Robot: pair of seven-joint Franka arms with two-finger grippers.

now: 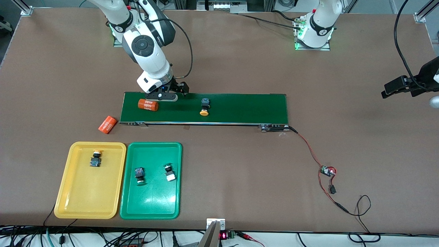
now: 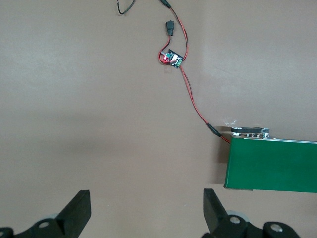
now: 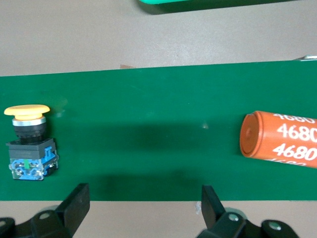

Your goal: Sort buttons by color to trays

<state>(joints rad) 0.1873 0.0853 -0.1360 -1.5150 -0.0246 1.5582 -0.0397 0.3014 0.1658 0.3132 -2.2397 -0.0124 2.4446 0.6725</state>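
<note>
While the right gripper (image 1: 167, 97) hangs with its fingers (image 3: 74, 206) spread and holding nothing over the long dark-green conveyor belt (image 1: 240, 108), at the right arm's end, a yellow-capped push-button switch with a black-and-blue boxy body (image 1: 204, 107) lies on its side on the belt. Its long axis runs across the belt, with the cap pointing toward the front camera. An orange cylinder with white print (image 1: 148, 105) lies lengthwise on the belt just beside the gripper; a second orange cylinder (image 1: 107, 124) rests on the brown table (image 1: 240, 164) off the belt's end.

Nearer the camera sit two flat plastic trays side by side. The yellow tray (image 1: 68, 192) holds one yellow-capped switch (image 1: 95, 158), cap pointing toward the belt. The green tray (image 1: 154, 206) holds two green-capped switches: one (image 1: 139, 175) with cap toward the camera, the other (image 1: 169, 173) with cap toward the belt.

The left gripper (image 2: 147, 210) waits over bare table at the left arm's end, fingers (image 2: 78, 208) spread, empty.
</note>
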